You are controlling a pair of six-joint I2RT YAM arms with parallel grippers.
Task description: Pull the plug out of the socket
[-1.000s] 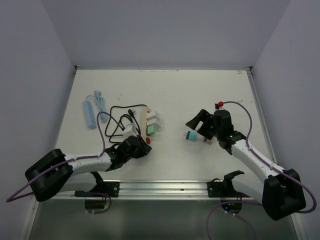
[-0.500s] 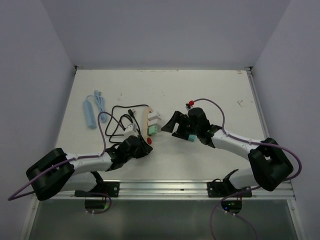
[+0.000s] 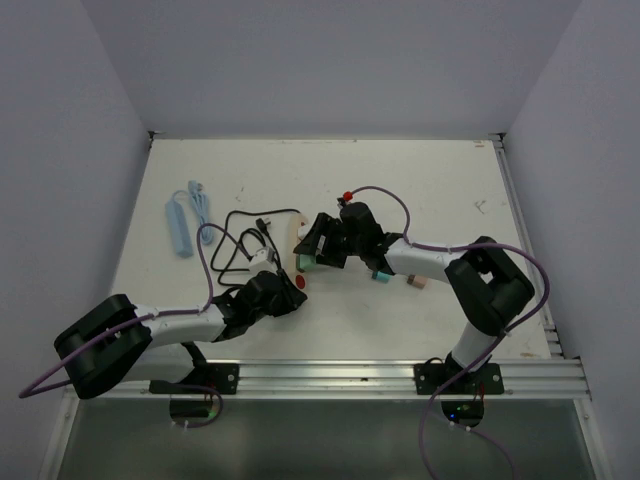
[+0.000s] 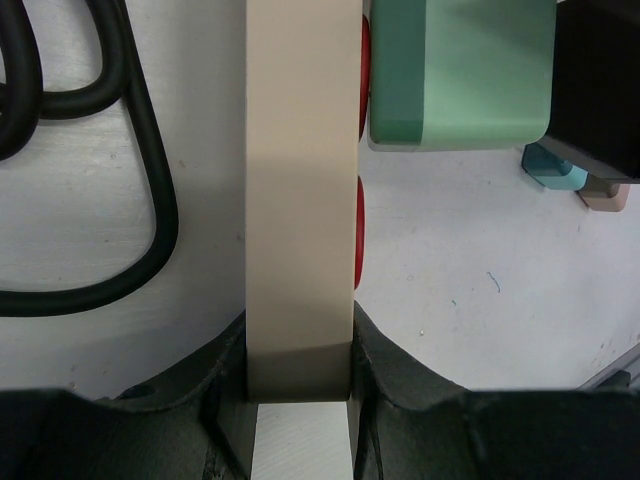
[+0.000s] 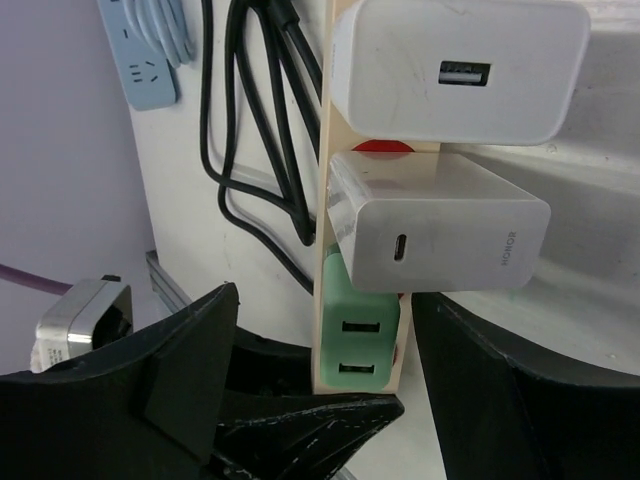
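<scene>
Beige socket [image 4: 300, 200] in left jaws; outstretched right jaws flank plug [image 5: 360, 335].

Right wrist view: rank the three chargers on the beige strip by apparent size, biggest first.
1-2. Top white charger and HONOR white charger: they look about alike. The top one is cropped by the frame edge, so I won't rank them.
3. Green charger: clearly smallest, though partly covered by the HONOR one.

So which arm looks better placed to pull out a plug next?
Right. The right claw is open, with fingers on either side of the green plug in the beige strip. The left claw is shut on the strip's end, probably steadying it.
</scene>
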